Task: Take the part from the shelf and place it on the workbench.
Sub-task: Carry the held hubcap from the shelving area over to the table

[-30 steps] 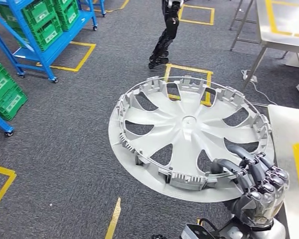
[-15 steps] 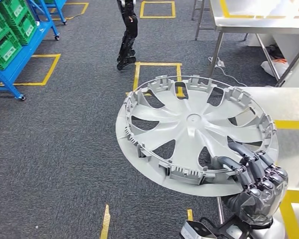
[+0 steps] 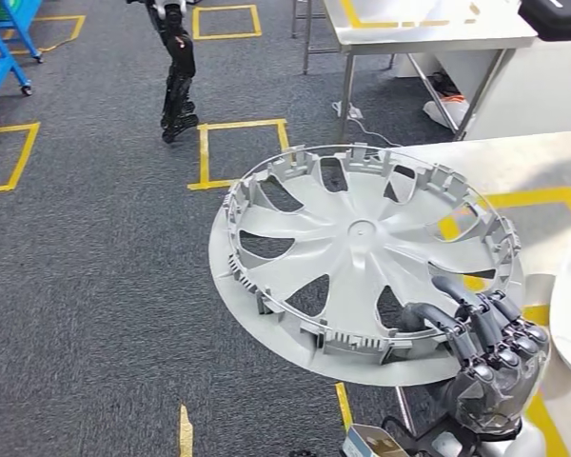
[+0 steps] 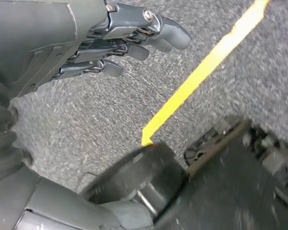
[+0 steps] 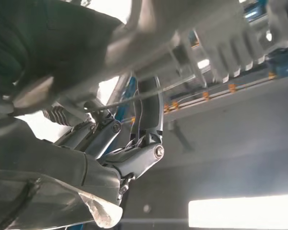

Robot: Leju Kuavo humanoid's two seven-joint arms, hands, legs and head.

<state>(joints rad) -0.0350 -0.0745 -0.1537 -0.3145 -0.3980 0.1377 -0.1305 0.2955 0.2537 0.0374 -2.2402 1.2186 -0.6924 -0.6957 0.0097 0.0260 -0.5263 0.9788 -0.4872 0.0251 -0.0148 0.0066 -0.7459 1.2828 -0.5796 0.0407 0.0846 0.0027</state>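
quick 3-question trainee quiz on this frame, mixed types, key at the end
1. True or false: the right hand grips the silver plastic wheel cover at its rim.
2. What does the left hand hold? A) a green crate B) nothing C) a cable
3. Fill in: the steel workbench with yellow tape lies on the robot's ____ side.

Key: 1 true; 2 B, its fingers hang apart above grey carpet; 3 right.

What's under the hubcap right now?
Through the hubcap openings: grey carpet, yellow floor tape, the workbench corner. Right hand grips its near rim. The rest is covered.
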